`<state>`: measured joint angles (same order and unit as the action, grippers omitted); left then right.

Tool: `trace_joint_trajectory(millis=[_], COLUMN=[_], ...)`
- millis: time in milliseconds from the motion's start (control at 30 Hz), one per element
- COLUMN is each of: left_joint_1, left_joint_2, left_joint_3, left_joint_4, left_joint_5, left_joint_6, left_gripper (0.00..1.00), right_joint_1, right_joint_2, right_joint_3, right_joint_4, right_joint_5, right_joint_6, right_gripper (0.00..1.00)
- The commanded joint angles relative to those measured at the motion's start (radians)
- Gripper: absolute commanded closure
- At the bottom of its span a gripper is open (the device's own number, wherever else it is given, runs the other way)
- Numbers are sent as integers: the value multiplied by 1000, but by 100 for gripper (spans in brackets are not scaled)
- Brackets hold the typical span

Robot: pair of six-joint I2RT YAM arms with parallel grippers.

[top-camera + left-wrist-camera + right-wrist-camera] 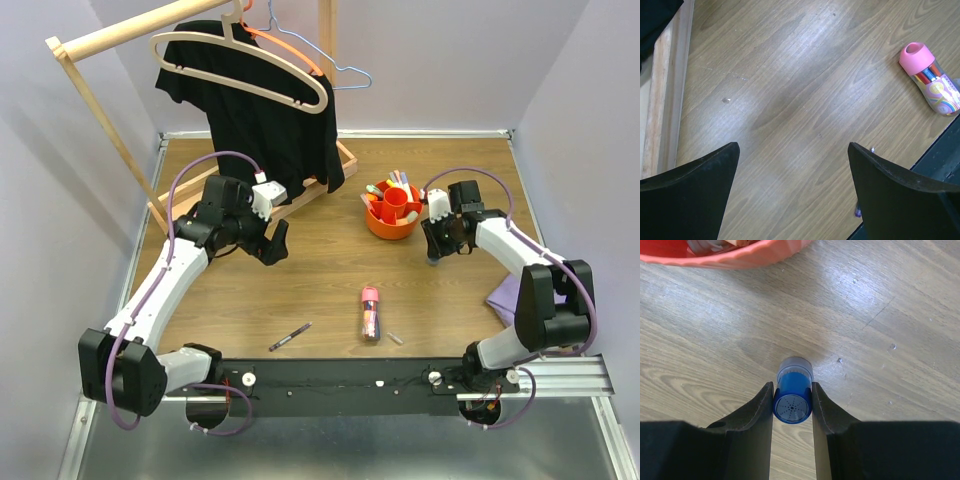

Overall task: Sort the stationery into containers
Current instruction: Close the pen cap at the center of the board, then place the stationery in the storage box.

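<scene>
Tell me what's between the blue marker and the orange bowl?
Nothing but bare wooden table. The right wrist view shows the blue marker, pinched in the right tool, with only wood grain between it and the orange organiser rim.

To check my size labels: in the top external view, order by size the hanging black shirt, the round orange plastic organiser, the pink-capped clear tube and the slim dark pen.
1. hanging black shirt
2. round orange plastic organiser
3. pink-capped clear tube
4. slim dark pen; about as long as the tube, but much thinner.
</scene>
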<state>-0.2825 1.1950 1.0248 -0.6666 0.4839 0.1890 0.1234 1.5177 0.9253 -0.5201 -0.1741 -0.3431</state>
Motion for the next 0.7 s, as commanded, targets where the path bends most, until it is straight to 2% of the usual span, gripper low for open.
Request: trace_joint_trajectory(millis=[0, 167, 433, 667], left_joint_1=[5, 5, 5, 5], left_joint_2=[8, 15, 58, 77], left_joint_3=[43, 61, 110, 141], left_joint_4=[15, 10, 15, 7], left_joint_5=[21, 21, 30, 22], left_joint_6=[-2, 1, 3, 10], left_gripper=[1, 1, 1, 1], right_joint_1=[7, 7, 7, 7], right_joint_2=[9, -48, 1, 94], right_joint_3=[18, 234, 470, 569], right_joint_4=[-176, -313, -322, -273], right_joint_5=[-14, -5, -31, -83], right_joint_6=[-22, -39, 21, 44], right_gripper=[99, 99, 99, 99])
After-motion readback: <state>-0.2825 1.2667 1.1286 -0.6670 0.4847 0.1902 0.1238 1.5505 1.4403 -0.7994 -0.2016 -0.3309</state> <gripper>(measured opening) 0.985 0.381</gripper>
